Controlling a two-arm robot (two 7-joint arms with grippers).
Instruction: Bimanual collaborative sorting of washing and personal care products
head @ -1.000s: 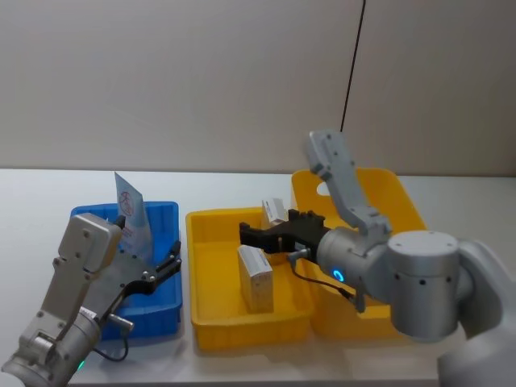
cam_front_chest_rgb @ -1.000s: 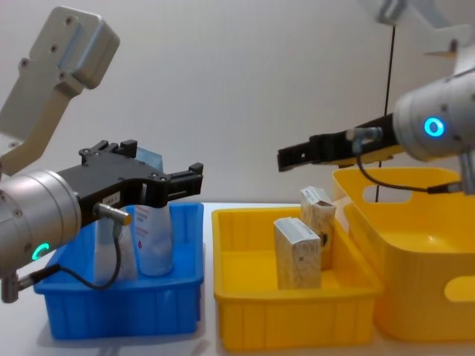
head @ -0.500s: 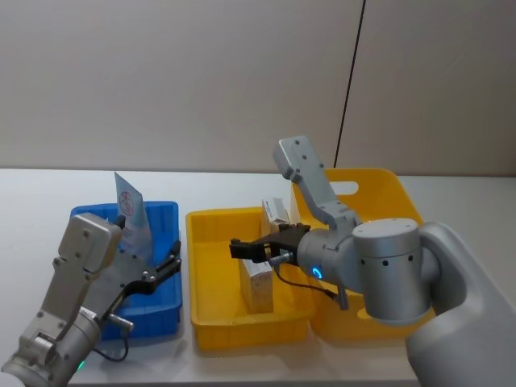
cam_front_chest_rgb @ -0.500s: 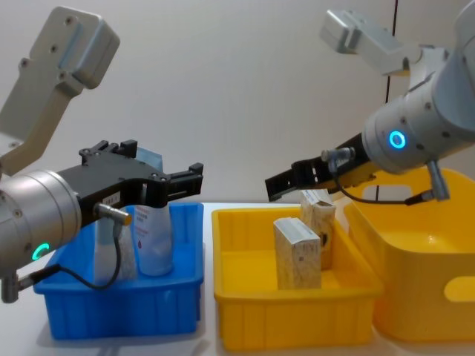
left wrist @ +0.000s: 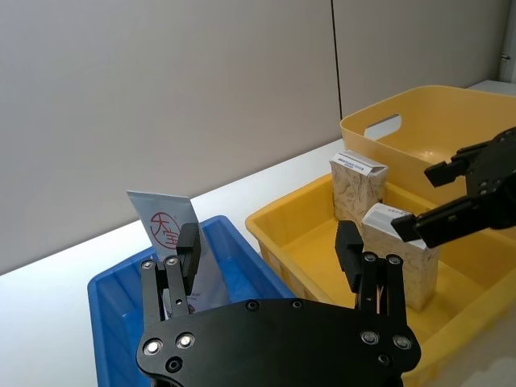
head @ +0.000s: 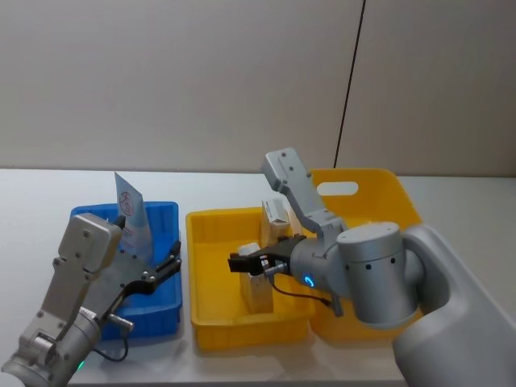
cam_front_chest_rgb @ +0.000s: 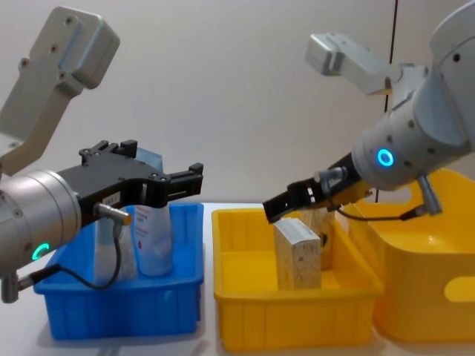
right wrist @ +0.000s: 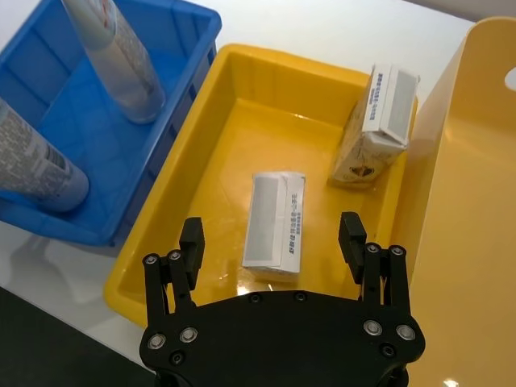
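Right end effector (right wrist: 271, 232) released, fingers spread, hovering directly above the near box (cam_front_chest_rgb: 298, 256), which stands in the yellow tray (right wrist: 266, 58). Recommend a square descent so the fingers straddle its broad faces (second box (right wrist: 379, 121) just beyond). Left end effector (left wrist: 268, 242) released, idle, with the tube (left wrist: 171, 230) just ahead

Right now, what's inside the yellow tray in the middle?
Two tan boxes with white tops: the middle box below the right gripper, and the corner box at the far side. Whatever lies beneath them is covered.

Head above, chest level; share yellow tray (head: 211, 278).
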